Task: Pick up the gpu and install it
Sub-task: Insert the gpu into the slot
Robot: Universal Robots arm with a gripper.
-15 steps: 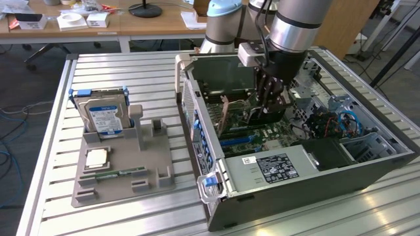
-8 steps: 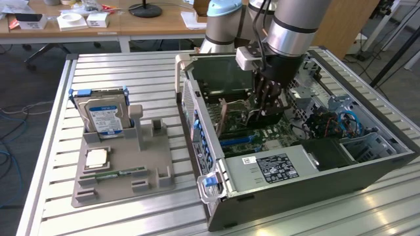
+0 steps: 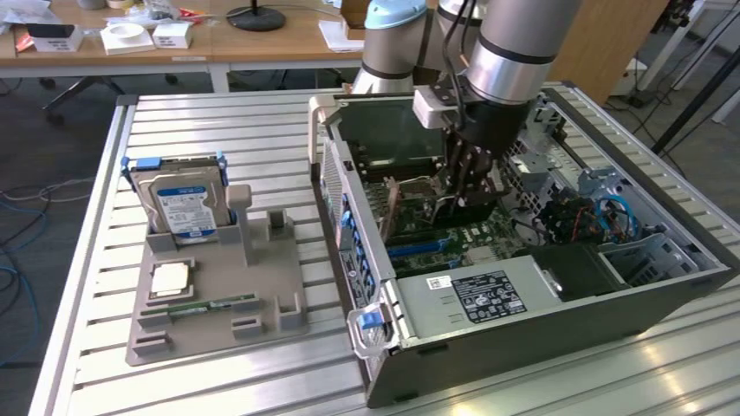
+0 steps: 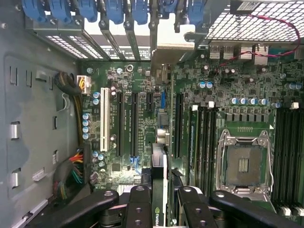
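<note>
**Fingers hold the gpu edge-on over the slots**

Fingers are narrow and pressed on both sides of the gpu, which stands on its thin edge between them, inside the open computer case. I think it is held this way so that its long edge runs parallel to the black expansion slots of the motherboard beneath. It seems to hang above them, not yet seated. Which slot lies under it I cannot say, because the card itself covers that part. In the wrist view the frame edge cuts off part of the card, and only a piece of a green logo shows.

In the exterior view the arm reaches down into the case, and the card is hard to make out among the dark parts. Outside, on the tabletop, a grey tray carries a hard drive and a memory stick.
</note>
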